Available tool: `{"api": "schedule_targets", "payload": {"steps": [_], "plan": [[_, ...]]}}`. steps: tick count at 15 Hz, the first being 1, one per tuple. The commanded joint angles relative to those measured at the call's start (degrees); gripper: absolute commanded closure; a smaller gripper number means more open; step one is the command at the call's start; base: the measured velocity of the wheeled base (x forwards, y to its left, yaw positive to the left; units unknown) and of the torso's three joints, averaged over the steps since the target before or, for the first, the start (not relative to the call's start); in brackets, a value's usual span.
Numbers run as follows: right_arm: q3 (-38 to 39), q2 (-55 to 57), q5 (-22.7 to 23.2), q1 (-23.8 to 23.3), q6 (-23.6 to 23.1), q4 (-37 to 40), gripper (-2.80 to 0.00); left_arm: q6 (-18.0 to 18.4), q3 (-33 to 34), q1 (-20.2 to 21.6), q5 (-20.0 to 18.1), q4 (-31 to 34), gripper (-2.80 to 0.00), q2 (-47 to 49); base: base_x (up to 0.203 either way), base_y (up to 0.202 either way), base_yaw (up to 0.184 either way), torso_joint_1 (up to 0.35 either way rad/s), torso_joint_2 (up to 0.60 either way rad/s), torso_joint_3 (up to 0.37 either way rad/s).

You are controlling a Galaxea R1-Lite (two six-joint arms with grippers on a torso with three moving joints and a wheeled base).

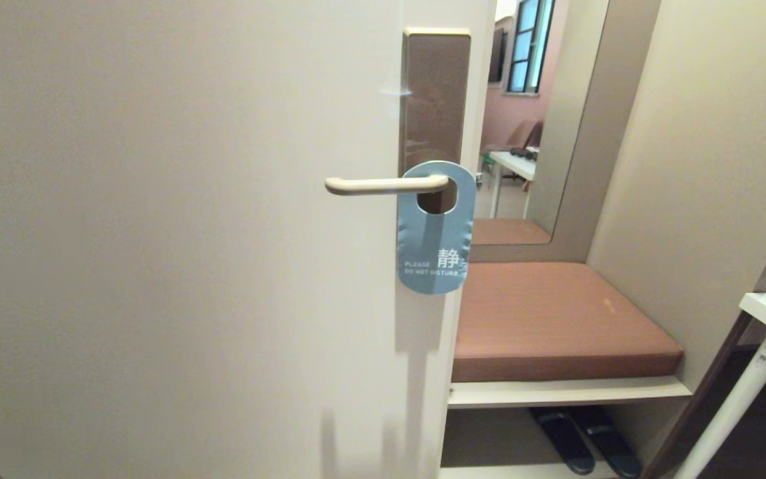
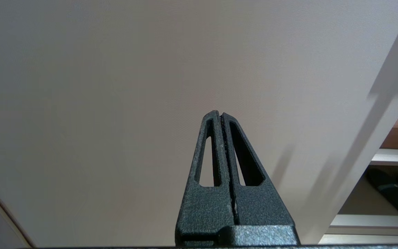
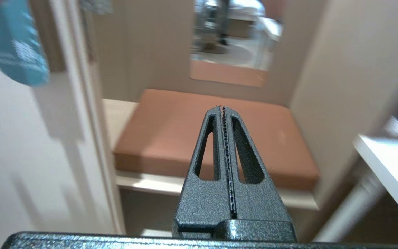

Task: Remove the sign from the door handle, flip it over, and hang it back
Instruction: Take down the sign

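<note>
Our right gripper [image 3: 224,108], pressed together and empty, is only approaching, so we judge removal unstarted: the sign [image 1: 435,229] hangs blue-side out on the door handle [image 1: 383,185], at ten o'clock, needing spread fingers.

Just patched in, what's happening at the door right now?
Nothing is being handled yet. The sign hangs blue side out on the door handle, untouched. The right gripper is shut and empty, facing the brown bench cushion with the sign off to one side. The left gripper is shut, parked close to the door.
</note>
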Motion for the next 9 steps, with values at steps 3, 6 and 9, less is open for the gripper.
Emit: {"api": "schedule_targets", "payload": {"steps": [3, 6, 9], "plan": [[-2.7, 17.0, 9.2, 0.0, -0.3, -9.4, 0.0, -0.1, 0.0, 0.0, 0.0, 0.0, 0.0, 0.0, 0.0, 0.0, 0.0, 0.0, 0.0, 0.0], [-3.8, 24.5, 16.1, 0.0, -1.3, -14.2, 0.0, -0.1, 0.0, 0.0, 0.0, -0.1, 0.0, 0.0, 0.0, 0.0, 0.0, 0.0, 0.0, 0.0], [-5.2, 32.9, 21.5, 0.0, -2.5, -20.0, 0.0, -0.1, 0.0, 0.0, 0.0, 0.0, 0.0, 0.0, 0.0, 0.0, 0.0, 0.0, 0.0, 0.0]]}}
